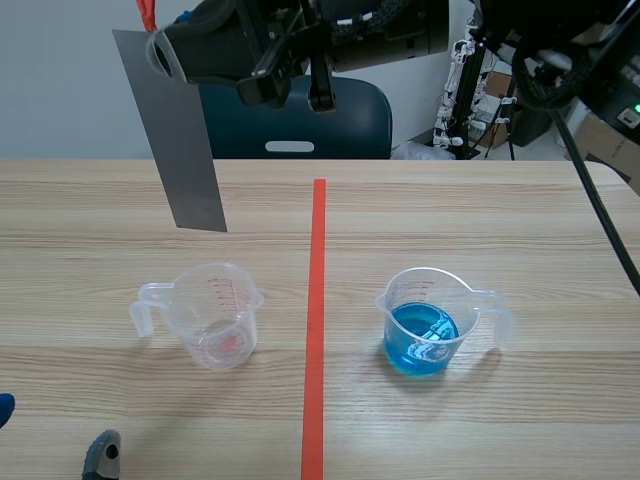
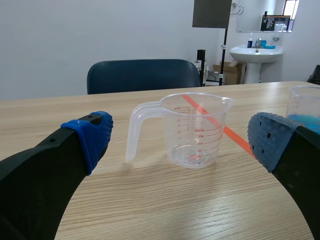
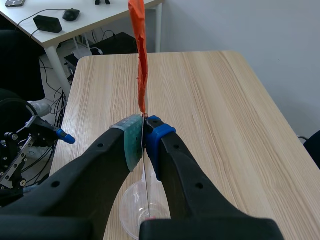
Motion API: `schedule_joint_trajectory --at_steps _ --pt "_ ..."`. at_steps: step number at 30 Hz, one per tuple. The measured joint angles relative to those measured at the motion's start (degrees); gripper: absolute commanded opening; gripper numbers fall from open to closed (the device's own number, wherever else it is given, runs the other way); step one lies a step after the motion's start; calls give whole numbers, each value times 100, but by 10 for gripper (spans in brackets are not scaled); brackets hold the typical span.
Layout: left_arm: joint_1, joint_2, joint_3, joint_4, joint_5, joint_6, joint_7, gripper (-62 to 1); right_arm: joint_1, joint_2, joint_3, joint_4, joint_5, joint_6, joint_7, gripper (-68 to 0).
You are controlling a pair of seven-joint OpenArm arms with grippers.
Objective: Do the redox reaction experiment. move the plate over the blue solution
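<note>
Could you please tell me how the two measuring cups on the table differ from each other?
The left cup is empty, while the right cup holds blue solution. The left cup stands left of the orange-red tape line, the right cup right of it. The left cup's handle points outward to the left, the right cup's outward to the right. Both are clear plastic and stand upright.

Left gripper (image 2: 180, 135): mine, held low and level just above the table (image 2: 150, 210), fingers (image 2: 92, 135) spread wide, blue dotted pads facing each other. Right arm (image 1: 400, 25): raised across the far side. Right gripper (image 3: 145, 137): my fingers pressed together on the upper edge of a thin grey metal plate (image 1: 180, 140).
</note>
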State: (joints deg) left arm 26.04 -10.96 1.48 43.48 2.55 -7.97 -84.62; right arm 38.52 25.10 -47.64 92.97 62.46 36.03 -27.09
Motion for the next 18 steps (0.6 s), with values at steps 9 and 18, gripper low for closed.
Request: schedule_joint_trajectory --at_steps 9,18 --pt "0 0 0 0 0 0 0 -41 0 -37 0 0 -4 0 -46 -669" --pt "0 0 0 0 0 0 0 -41 0 -101 -2 0 -2 0 -44 -669"
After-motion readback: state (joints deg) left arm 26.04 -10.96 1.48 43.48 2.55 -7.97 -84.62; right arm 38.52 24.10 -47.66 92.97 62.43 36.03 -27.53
